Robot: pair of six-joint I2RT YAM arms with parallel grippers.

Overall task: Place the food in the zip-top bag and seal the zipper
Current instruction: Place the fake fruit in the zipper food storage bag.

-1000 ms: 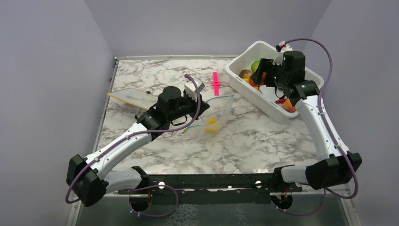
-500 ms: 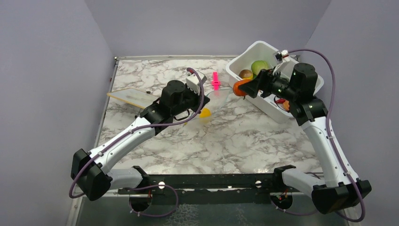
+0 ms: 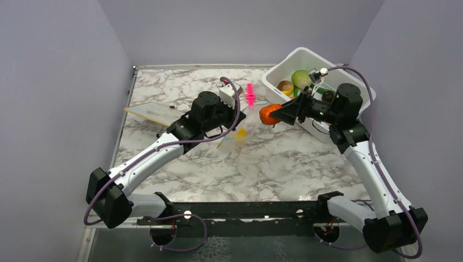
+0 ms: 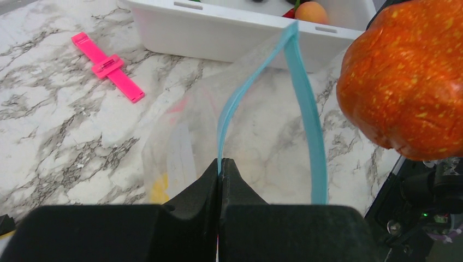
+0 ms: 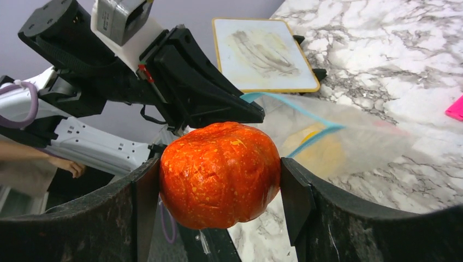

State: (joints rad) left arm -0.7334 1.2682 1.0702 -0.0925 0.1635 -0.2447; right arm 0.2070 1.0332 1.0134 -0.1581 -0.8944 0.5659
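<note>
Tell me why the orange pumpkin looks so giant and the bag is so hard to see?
Left wrist view: the pumpkin hangs right by the lens, cut off at the edge, so it looks giant; the bag is see-through, only its blue zipper stands out. Top view: the bag almost melts into the marble table.

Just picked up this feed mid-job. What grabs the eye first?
A bright orange pumpkin, clamped in the right end effector, hangs in the air beside the open mouth of the bag. The left end effector is shut on the blue zipper strip, holding it up. A white tub with more food sits at far right.
</note>
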